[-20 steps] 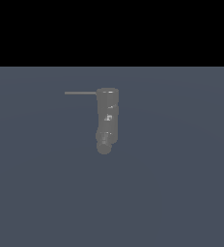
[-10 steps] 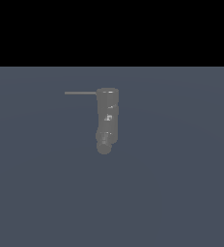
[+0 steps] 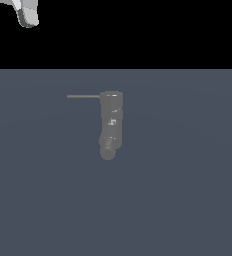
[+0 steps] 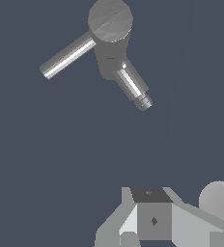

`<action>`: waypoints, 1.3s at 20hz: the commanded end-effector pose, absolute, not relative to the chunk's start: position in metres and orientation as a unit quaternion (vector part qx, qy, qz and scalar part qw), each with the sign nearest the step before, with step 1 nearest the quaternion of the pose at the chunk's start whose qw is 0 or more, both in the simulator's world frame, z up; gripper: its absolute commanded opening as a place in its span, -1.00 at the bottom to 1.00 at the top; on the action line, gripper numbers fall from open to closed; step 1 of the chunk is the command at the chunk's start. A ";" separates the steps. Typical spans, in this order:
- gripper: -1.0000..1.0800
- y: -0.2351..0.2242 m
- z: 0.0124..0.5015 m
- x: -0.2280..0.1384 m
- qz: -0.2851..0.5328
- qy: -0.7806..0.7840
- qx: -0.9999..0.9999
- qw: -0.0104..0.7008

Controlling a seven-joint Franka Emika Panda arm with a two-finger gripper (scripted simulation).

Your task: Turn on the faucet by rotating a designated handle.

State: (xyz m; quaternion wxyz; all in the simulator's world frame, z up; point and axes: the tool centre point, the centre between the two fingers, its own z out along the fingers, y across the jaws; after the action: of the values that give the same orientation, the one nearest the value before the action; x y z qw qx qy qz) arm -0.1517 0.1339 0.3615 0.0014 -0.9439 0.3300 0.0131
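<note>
The faucet [image 3: 111, 122] is a dull-grey cylinder standing mid-floor, its rounded spout end [image 3: 107, 151] toward the camera. Its handle [image 3: 83, 96], a thin dark rod, sticks out level from the top toward the exterior view's left. My gripper [image 3: 27, 15] shows only as a white and grey tip in the upper left corner, high up and well clear of the handle. In the wrist view the faucet's round top [image 4: 110, 20], the handle [image 4: 67, 55] and the spout [image 4: 132, 84] lie ahead of my gripper [image 4: 152, 219]. Its fingertips read as one block with no gap and hold nothing.
A flat blue-grey floor [image 3: 188, 200] surrounds the faucet, with a black background above it. A rounded grey part of my arm [image 4: 220, 202] shows beside the fingers in the wrist view.
The tip of my gripper has come into the exterior view at the upper left, where nothing showed before. The faucet and handle have not moved.
</note>
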 end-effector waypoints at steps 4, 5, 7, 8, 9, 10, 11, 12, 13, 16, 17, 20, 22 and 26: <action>-1.00 0.148 0.342 -0.126 0.012 0.381 -0.924 0.003; -1.00 0.150 0.339 -0.122 0.012 0.390 -0.921 0.003; -1.00 0.154 0.332 -0.112 0.012 0.408 -0.913 0.004; -1.00 0.156 0.329 -0.108 0.011 0.416 -0.909 0.004; -1.00 0.157 0.326 -0.103 0.011 0.425 -0.905 0.004; -1.00 0.159 0.322 -0.098 0.011 0.433 -0.901 0.004; -1.00 0.160 0.319 -0.094 0.011 0.442 -0.897 0.004; -1.00 0.162 0.316 -0.089 0.011 0.450 -0.893 0.004; -1.00 0.163 0.313 -0.084 0.010 0.458 -0.889 0.004; -1.00 0.166 0.303 -0.070 0.010 0.482 -0.876 0.005; -1.00 0.167 0.300 -0.065 0.009 0.490 -0.872 0.005; -1.00 0.169 0.291 -0.050 0.009 0.514 -0.858 0.005; -1.00 0.169 0.284 -0.041 0.008 0.530 -0.848 0.004; -1.00 0.169 0.271 -0.020 0.007 0.562 -0.827 0.004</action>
State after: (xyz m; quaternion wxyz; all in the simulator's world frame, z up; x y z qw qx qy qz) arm -0.0282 0.1694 0.2759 0.0039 -0.8354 0.5495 0.0075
